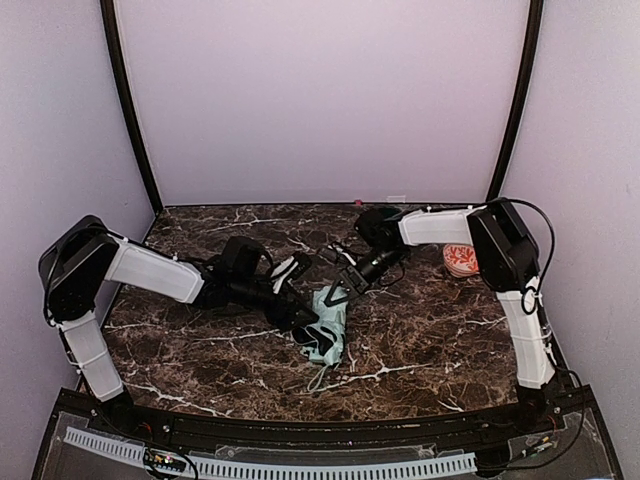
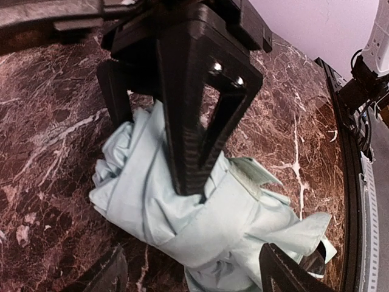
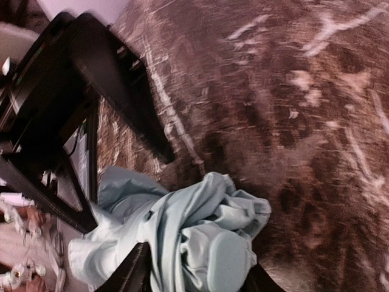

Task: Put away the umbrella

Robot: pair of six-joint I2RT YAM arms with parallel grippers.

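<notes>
Dark marble bench [image 1: 430, 340], lilac walls [image 1: 320, 100]: the umbrella [image 1: 328, 325] is collapsed but not yet tidied.
It lies mid-bench between the arms, a crumpled pale-mint bundle with loosely bunched folds and its closing tab [image 2: 249, 181] unfastened, as far as we can see. The right end effector [image 3: 194, 258] is partly open at the handle [image 3: 225, 261] end, with fabric pressed against both fingers. The left end effector [image 2: 193, 249] straddles the canopy with its fingers apart, seemingly not gripping. We judge the collapsing done; what is left is smoothing the folds, fastening the tab and stowing it, though we see no sleeve or holder.
</notes>
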